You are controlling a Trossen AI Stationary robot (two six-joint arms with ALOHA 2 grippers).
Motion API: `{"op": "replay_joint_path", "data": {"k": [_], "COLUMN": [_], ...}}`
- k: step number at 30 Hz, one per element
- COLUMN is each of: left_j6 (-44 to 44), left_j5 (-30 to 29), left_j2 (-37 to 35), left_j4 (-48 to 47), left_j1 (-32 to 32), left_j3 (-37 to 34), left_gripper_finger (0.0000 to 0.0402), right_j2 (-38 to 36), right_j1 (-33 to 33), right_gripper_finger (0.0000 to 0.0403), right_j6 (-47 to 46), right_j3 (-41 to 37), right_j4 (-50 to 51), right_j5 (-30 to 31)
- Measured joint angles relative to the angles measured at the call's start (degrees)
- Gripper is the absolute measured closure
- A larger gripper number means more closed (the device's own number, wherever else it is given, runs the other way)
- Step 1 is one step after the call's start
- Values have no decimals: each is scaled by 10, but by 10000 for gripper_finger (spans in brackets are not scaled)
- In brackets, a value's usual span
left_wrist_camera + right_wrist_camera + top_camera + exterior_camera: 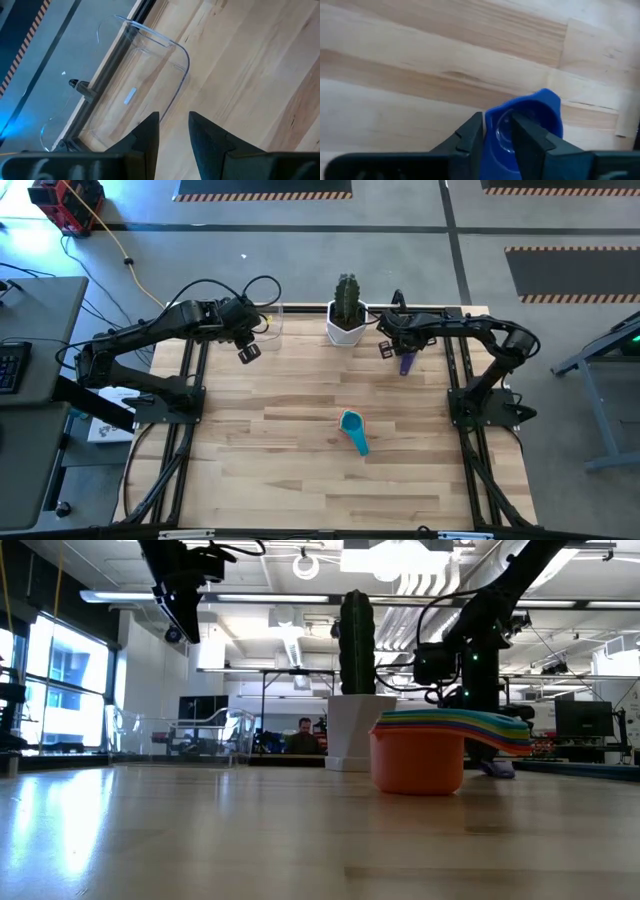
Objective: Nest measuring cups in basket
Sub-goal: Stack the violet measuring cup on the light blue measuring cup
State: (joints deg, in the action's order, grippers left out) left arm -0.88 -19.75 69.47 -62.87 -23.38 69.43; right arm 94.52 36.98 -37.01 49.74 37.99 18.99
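A stack of nested measuring cups (353, 430) stands mid-table, orange at the bottom (415, 755) and light blue on top, with the handles fanned to one side. A dark blue measuring cup (406, 362) is at the far right, by my right gripper (390, 347), which is closing on it (497, 120). The clear basket (272, 320) stands empty at the far edge (182, 50). My left gripper (250, 352) hovers part open just near of the basket (174, 117), high above the table (188, 630). My right gripper is closing on the dark blue cup by the wall of its bowl (487, 125). One finger (530, 140) is inside the bowl and the other (467, 137) is outside. The fingers come from above, pointing down. The cup sits low at the table (495, 768); whether it is lifted I cannot tell.
A cactus in a white pot (346, 320) (352, 730) stands at the far edge between the basket and the right gripper. Bare wood stretches around the stack and across the table's near half. A person shows in the room beyond the table.
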Motion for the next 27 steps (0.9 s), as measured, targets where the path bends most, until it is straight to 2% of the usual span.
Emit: {"op": "replay_joint_path", "data": {"k": [9,18,27], "left_j6": [0,0,-5], "left_j5": [-4,-4,-4], "left_j2": [0,0,0], "left_j4": [0,0,0], "left_j1": [0,0,0], "left_j3": [0,0,0], "left_gripper_finger": [305,305,305], "right_j2": [0,-7,-81], "right_j1": [20,17,-42], "right_gripper_finger": [395,399,402], "right_j6": [24,25,-40], "right_j3": [1,1,1], "right_j4": [0,15,59], "right_j5": [-14,-17,-14]}}
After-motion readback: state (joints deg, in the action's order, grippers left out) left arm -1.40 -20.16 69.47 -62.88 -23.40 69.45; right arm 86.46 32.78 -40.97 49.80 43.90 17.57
